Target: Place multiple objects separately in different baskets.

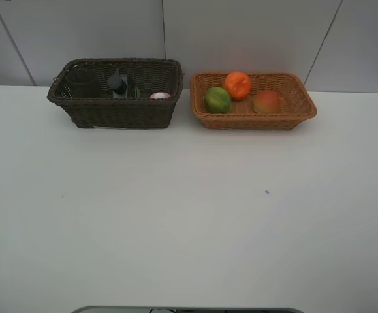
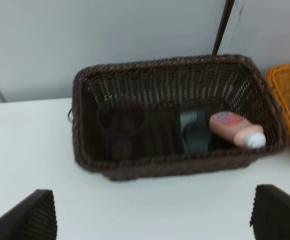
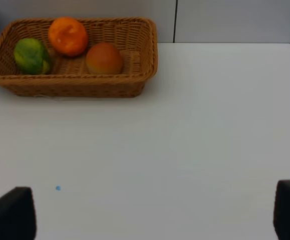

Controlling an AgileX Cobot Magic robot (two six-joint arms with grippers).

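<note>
Nearest the wrist cameras, the left gripper (image 2: 155,220) was seen with its two fingertips (image 2: 32,217) spread wide at opposite edges of the view, nothing between them. The right gripper (image 3: 155,212) was likewise found spread wide and empty, with only bare white table (image 1: 189,215) below it. Neither gripper was visible in the high exterior view.

A small blue speck (image 3: 58,188) was noted on the table surface ahead of the right gripper.

Farther back, two baskets were set side by side near the wall, close together but not touching. The dark brown basket (image 1: 117,116) (the deeper of the two) stood on the left. Inside it, the translucent cup (image 2: 120,127) was seen upright toward its left end, hard to make out against the dark weave. The black bottle (image 2: 194,131) was positioned near the middle, and the pink bottle (image 2: 233,128) lay on its side just beside it, its white cap pointing toward the basket's right end.

The light tan basket (image 1: 254,120) stood on the right. The green fruit (image 1: 217,100) was placed at its left end, the orange (image 1: 237,85) behind and just beside it, and the peach (image 1: 266,102) toward the right. Whether the fruits touched one another could not be determined.

A pale panelled wall (image 1: 241,32) was seen behind both baskets.
</note>
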